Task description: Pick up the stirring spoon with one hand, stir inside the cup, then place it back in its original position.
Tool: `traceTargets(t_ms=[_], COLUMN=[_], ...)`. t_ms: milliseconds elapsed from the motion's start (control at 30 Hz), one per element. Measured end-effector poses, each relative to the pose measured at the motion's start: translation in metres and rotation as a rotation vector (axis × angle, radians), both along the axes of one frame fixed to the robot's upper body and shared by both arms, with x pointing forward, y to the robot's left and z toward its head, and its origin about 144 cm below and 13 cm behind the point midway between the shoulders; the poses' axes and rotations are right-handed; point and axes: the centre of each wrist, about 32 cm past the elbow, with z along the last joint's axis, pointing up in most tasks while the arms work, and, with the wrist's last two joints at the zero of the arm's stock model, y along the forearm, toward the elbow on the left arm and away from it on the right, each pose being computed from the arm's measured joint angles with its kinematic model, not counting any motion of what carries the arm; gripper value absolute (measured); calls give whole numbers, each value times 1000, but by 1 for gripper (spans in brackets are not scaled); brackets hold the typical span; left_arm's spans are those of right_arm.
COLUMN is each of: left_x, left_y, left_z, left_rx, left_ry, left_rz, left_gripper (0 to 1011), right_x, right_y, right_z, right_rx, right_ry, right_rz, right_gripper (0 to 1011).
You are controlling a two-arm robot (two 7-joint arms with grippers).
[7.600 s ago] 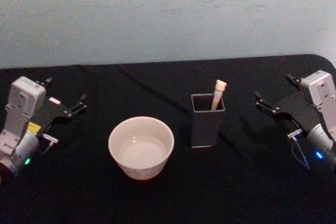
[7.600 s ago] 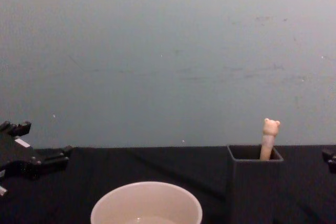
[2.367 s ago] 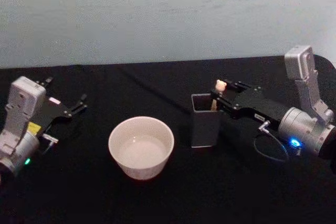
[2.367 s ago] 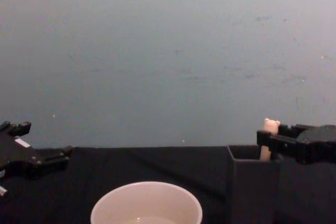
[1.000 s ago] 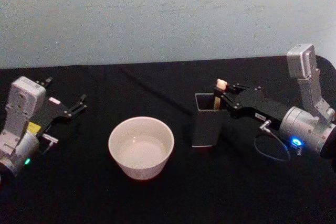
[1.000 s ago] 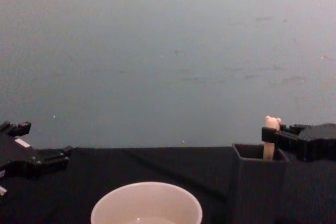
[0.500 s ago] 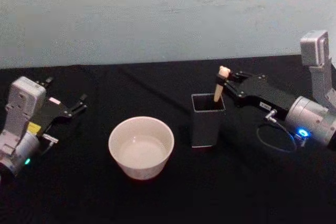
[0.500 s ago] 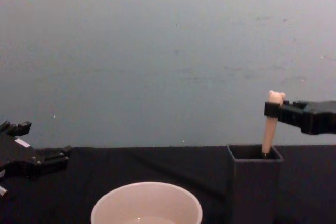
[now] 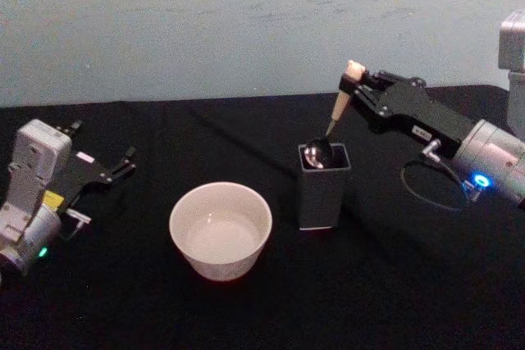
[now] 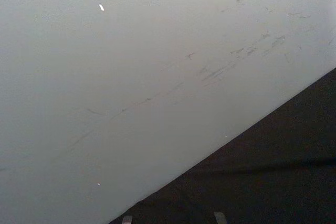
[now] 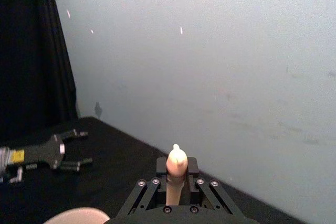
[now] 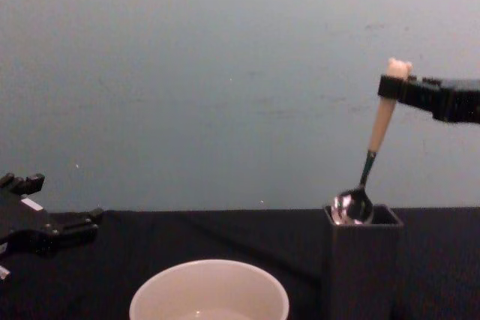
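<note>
Over the black worktop [image 9: 246, 309], the left gripper [image 9: 102, 171] parked with jaws spread, the right gripper [image 9: 353, 84] has risen with jaws clamped under the bear knob, so, right of the cup [image 9: 220, 227], the holder [image 9: 321, 194] has all but released the stirring spoon [image 9: 338, 109], its bowl at the rim.

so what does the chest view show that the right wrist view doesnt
The chest view adds the stirring spoon's dark neck and metal bowl, level with the mouth of the dark holder. The right wrist view adds a look along the right end effector, shut on the handle below the bear knob. Both have the handle, the cup and the open left end effector.
</note>
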Motion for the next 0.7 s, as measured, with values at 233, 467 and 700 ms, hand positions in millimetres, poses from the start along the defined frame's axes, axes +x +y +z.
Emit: traceTargets(t_ms=[233, 467, 700], left_x=[0, 0, 0], left_y=[0, 0, 0], left_z=[0, 0, 0], left_rx=[0, 0, 0], left_ry=[0, 0, 0], left_rz=[0, 0, 0], left_gripper=[1001, 1001, 1001], right_x=[5, 7, 5], right_y=[8, 19, 38], right_z=[12, 15, 8], right_rx=[37, 46, 22], right_ry=[-49, -66, -75], right_rz=[15, 54, 132], right_gripper=[218, 218, 218])
